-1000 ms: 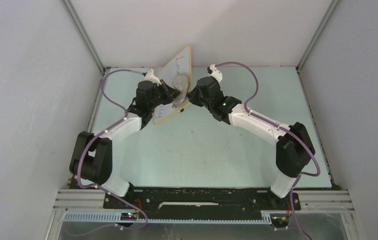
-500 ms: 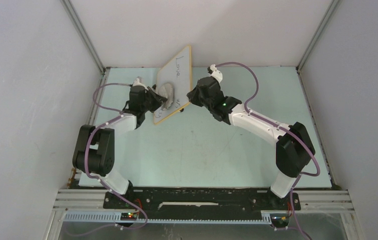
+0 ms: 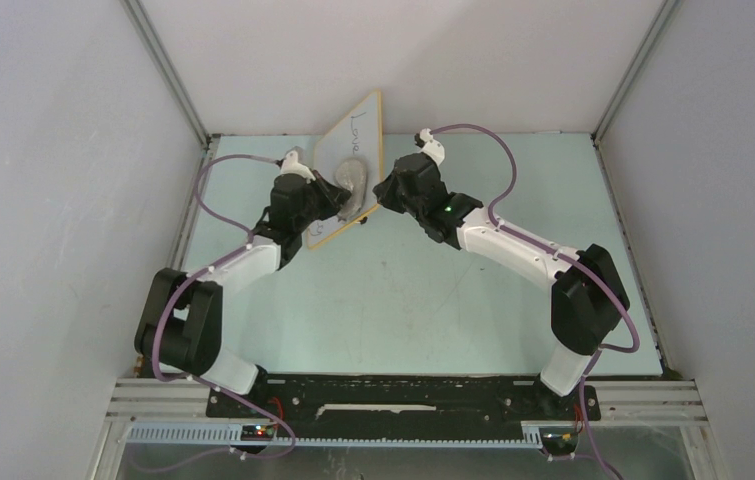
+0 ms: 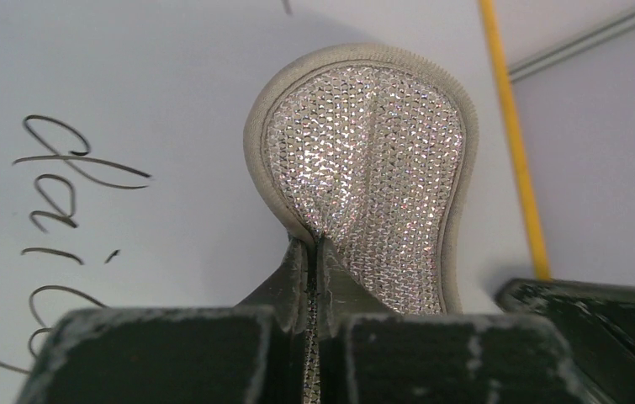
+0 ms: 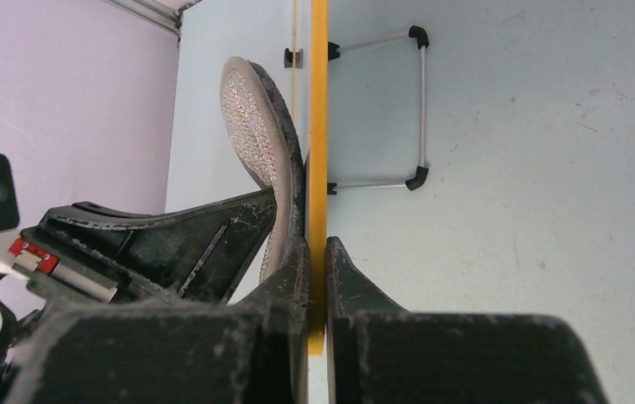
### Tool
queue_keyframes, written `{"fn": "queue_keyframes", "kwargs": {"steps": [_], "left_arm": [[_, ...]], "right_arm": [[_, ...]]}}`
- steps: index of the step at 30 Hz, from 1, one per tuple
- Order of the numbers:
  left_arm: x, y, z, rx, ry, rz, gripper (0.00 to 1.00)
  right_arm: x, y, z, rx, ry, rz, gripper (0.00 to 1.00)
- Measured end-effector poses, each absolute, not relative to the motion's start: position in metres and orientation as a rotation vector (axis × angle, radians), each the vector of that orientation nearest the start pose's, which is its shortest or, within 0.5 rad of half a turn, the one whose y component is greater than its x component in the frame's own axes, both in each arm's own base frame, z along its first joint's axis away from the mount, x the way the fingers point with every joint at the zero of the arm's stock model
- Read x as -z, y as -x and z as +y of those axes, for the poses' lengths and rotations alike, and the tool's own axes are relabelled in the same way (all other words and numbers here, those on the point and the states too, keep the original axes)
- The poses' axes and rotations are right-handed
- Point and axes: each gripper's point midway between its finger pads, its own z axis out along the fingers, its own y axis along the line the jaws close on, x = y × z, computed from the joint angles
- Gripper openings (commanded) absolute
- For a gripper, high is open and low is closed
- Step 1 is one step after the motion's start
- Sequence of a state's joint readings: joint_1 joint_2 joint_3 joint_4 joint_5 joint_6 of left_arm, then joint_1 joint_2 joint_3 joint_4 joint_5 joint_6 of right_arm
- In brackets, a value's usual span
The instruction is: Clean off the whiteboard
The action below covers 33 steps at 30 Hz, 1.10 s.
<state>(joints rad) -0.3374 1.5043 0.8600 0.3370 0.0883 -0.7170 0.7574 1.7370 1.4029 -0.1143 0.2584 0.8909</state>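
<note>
Since half a second ago the left tool has slid its grey oval cloth pad with a glittery mesh back up across the small rectangular whiteboard with a thin tan-orange frame, away from its lower corner. This tool is clenched on the pad's near edge, and the pad lies flat against the board just ahead of it. Dark handwriting lies to the tool's left. The right tool is clamped on the whiteboard's frame edge, holding it tilted over the pale green counter.
</note>
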Motion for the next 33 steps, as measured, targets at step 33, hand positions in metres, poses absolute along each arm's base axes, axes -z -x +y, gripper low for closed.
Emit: {"fn": "queue_keyframes", "kwargs": {"steps": [33], "left_arm": [[-0.153,-0.417,-0.175,0.684,0.258,1.952,0.0]], "right_arm": [[-0.22,-0.395,0.355,-0.785,-0.309,2.066,0.0]]}}
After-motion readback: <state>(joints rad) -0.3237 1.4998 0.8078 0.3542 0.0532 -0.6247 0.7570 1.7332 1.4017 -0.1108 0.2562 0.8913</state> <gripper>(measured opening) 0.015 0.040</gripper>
